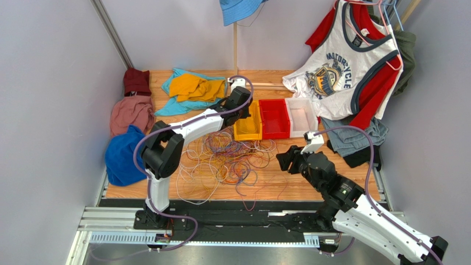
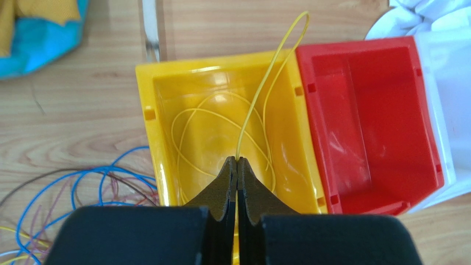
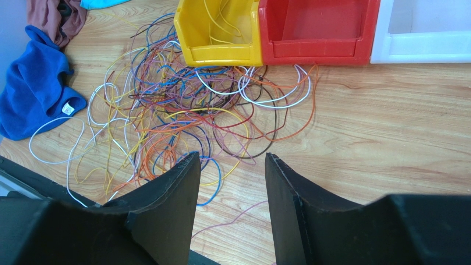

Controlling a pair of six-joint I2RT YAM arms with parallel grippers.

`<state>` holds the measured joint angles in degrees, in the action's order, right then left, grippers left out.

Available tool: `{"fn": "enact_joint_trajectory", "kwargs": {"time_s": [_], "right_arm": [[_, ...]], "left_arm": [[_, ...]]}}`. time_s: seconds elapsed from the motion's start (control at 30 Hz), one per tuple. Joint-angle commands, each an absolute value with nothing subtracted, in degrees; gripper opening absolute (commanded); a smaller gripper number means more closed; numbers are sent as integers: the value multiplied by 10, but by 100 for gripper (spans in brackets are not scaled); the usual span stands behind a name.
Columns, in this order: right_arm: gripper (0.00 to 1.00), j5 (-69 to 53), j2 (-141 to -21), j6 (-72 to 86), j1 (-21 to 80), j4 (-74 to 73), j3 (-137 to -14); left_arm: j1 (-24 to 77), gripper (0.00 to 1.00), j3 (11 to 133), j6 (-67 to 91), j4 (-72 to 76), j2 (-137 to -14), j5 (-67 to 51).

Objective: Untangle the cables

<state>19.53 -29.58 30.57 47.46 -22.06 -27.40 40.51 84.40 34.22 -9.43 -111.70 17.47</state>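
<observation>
Left end effector (image 2: 237, 160): pads pressed together, clamped on a thin yellow cable (image 2: 260, 94), poised over the yellow bin (image 2: 149, 99).
Held cable: it rose from the pads, arched past the bin's far rim and curved back down inside. More yellow loops lay on the bin floor.
Right end effector (image 3: 232, 157): jaws apart, gripping nothing, hovering just to the right of the cable pile (image 3: 182, 110).
Cable pile: white, yellow, orange, purple, blue and red strands crossed one another on the wooden surface (image 3: 359, 121), just in front of the yellow bin and the red bin (image 2: 309, 83).
Bins: yellow, red and a white bin (image 2: 442, 72) stood side by side. The red one looked empty.
Step in hand: probably dropping the yellow strand into the matching bin, with most of the tangle not yet sorted.
Risk, release: the arch stood above the rim, so a springy wire could flip out over the far edge once let go.
Risk, hidden tail: the part of the strand below the pads was out of sight. If it ran back to the pile, lifting away could drag other strands along.
Risk, next pick: the pile was dense, so closing on one strand there could catch its neighbours and tighten knots.
</observation>
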Motion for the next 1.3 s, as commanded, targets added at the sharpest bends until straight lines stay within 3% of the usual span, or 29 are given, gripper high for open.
{"fn": "enact_joint_trajectory", "kwargs": {"time_s": [0.0, 0.63, 0.67, 0.77, 0.8, 0.93, 1.27], "right_arm": [[50, 206, -297, 299, 477, -208, -274], [50, 201, -312, 299, 477, -207, -275], [50, 201, -312, 300, 477, -207, -276], [50, 199, -309, 301, 477, -206, -275], [50, 200, -308, 301, 477, -206, -274], [50, 198, -303, 304, 477, -207, -274], [50, 194, -294, 313, 478, -202, -266]], "left_arm": [[418, 0, 893, 286, -102, -1134, 240], [433, 2, 900, 251, -87, -1198, 282], [433, 18, 899, 248, -91, -1193, 283], [433, 47, 889, 246, -98, -1169, 288], [433, 51, 878, 246, -98, -1156, 291], [433, 60, 862, 249, -103, -1134, 300], [439, 64, 821, 249, -69, -1025, 290]]}}
